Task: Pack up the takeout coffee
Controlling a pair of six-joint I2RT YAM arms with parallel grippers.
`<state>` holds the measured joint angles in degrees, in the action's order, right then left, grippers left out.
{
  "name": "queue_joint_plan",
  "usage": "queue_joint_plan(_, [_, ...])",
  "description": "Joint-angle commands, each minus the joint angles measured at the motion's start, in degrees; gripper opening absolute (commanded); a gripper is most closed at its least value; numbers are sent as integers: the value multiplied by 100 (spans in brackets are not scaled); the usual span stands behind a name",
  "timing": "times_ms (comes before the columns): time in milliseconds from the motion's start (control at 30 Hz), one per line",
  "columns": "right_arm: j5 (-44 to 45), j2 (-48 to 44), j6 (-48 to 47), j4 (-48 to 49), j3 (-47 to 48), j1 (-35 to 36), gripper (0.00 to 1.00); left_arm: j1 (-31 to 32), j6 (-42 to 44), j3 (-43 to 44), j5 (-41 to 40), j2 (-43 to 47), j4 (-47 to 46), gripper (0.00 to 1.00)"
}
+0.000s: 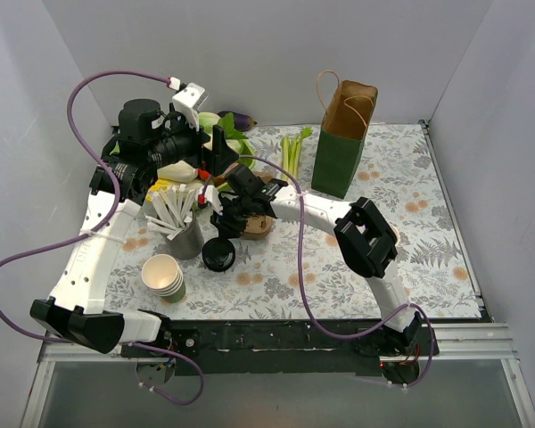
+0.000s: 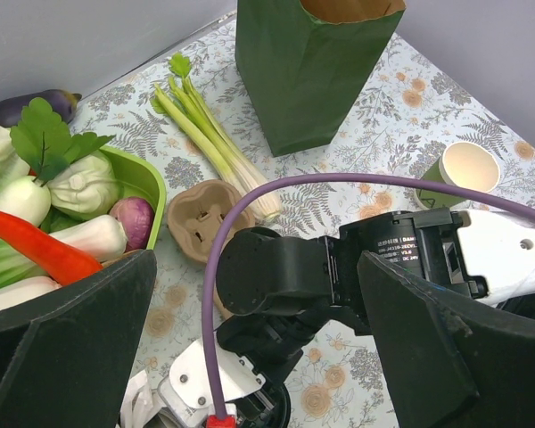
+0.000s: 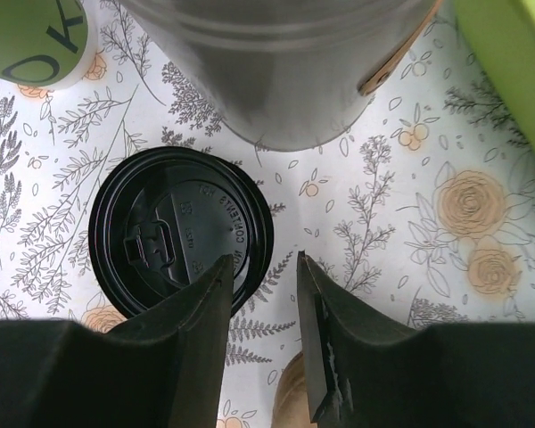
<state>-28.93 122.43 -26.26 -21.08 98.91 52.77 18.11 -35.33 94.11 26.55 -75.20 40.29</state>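
The takeout coffee cup [image 2: 468,169], dark green with a cream inside and no lid on it, stands on the floral mat right of the arms. A round black lid [image 3: 180,234] lies flat on the mat [image 1: 218,255] in front of the grey cup. My right gripper [image 3: 263,267] hovers just above the lid's right edge, open a little, with the lid's rim and mat showing between its fingers. In the top view it [image 1: 225,218] sits beside the grey cup. My left gripper [image 2: 257,259] is held high over the right arm's wrist, wide open and holding nothing.
A grey cup of white sticks [image 1: 183,227] and a stack of green cups [image 1: 163,276] stand left of the lid. A green paper bag [image 1: 343,134] stands open at the back. Celery [image 1: 292,152], a cardboard carrier [image 2: 209,218] and a green vegetable tray [image 2: 143,174] lie nearby.
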Motion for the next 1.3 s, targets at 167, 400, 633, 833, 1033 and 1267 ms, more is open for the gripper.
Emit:
queue_joint_plan(167, [-139,167,86,-142,251,-13,34,-18,61,-15,-62,76,5,98])
queue_joint_plan(400, [-166,158,104,-133,278,-21,15,-18,61,-24,-71,67,-13,98])
queue_joint_plan(633, [-140,193,156,-168,225,-13,14,-18,53,-41,-71,67,-13,98])
queue_joint_plan(833, [-34,228,200,-177,225,-13,18,-18,53,-41,-62,58,-13,98])
queue_joint_plan(1033, [10,264,227,-160,251,-21,14,-18,53,-59,-79,84,-4,98])
queue_joint_plan(1267, [-139,272,235,-247,313,-21,1,-18,61,-68,-79,84,-13,98])
